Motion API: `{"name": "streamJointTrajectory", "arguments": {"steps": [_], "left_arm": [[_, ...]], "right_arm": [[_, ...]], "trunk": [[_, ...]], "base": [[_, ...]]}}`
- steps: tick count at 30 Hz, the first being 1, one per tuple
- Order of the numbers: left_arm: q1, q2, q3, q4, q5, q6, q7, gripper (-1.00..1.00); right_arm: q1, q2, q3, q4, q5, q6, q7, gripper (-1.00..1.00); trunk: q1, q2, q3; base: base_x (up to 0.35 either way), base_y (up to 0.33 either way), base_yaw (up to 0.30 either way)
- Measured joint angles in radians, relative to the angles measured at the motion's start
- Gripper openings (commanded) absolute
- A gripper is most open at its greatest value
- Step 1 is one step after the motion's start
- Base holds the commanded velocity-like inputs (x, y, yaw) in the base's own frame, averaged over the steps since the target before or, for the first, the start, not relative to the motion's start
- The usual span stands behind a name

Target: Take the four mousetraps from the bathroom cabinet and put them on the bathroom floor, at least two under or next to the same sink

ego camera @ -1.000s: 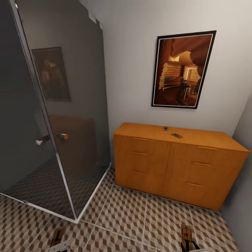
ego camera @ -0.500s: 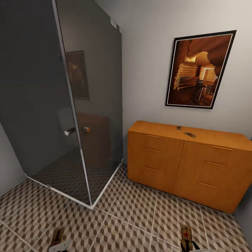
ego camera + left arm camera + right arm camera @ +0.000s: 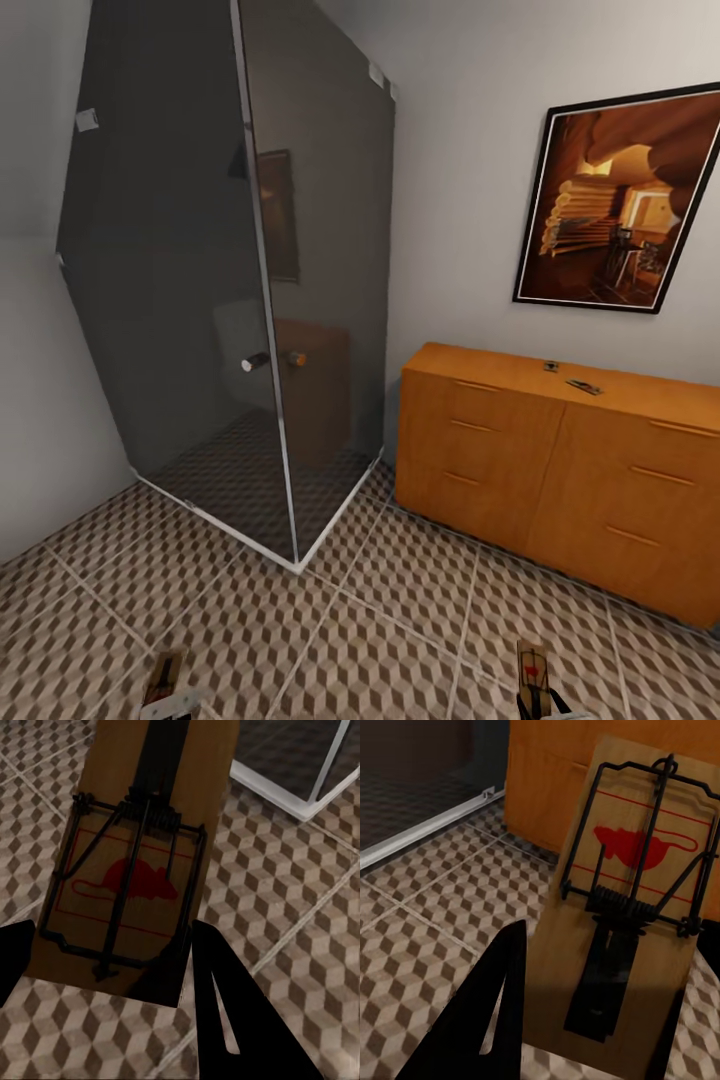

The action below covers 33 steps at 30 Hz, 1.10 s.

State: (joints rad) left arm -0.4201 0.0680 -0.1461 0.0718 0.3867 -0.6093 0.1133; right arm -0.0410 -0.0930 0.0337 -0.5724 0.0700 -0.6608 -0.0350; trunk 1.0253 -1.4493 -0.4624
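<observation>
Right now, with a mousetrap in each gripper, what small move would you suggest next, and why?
Probably keep turning away from the cabinet to find the sink: the left gripper and right gripper each hold a mousetrap over floor tiles.

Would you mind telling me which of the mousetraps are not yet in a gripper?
The two small mousetraps lying on the cabinet top. The other two are held, one in the left gripper, one in the right gripper.
</observation>
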Motion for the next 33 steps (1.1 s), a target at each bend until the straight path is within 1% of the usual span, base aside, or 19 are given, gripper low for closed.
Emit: {"name": "streamJointTrajectory", "arguments": {"steps": [33], "left_arm": [[0.000, 0.000, 0.000, 0.000, 0.000, 0.000, 0.000, -1.00]], "right_arm": [[0.000, 0.001, 0.000, 0.000, 0.000, 0.000, 0.000, -1.00]], "trunk": [[0.000, 0.000, -0.011]], "base": [[-0.124, 0.015, 0.223]]}}
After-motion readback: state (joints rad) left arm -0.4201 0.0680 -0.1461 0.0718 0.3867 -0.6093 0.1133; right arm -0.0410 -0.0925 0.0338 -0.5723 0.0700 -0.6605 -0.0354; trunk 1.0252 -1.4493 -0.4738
